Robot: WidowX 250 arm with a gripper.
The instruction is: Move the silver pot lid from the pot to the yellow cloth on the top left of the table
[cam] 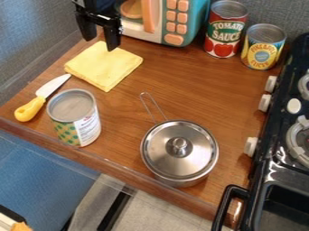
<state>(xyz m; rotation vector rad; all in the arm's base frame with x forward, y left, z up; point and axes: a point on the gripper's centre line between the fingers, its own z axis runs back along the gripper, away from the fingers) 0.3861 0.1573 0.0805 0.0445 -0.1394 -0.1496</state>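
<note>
1. Nearest, below the desk (124,113), lie a blue surface (36,167) and a pale grey one (157,207); a clear strip runs along the wooden edge.
2. At the near right stands a black toy stove (274,158) with white knobs (250,146) on its side and a black loop handle (228,198).
3. The silver pot lid (179,149) sits on the pot (184,182), near the front edge; the wire handle (152,107) points away, roughly toward the cloth.
4. Left of the pot stands a large can (75,117) with a green, yellow and white label, beside the direct way to the cloth. Just left of it lies a yellow-handled knife (42,97), blade toward the cloth.
5. Beyond these is the folded yellow cloth (104,65), with the gripper (100,43) over its far side, fingers parted.
6. Farther back are a pineapple can (263,47), a tomato sauce can (226,29) and a teal toy microwave (175,22), before a grey-blue wall (269,11).
</note>
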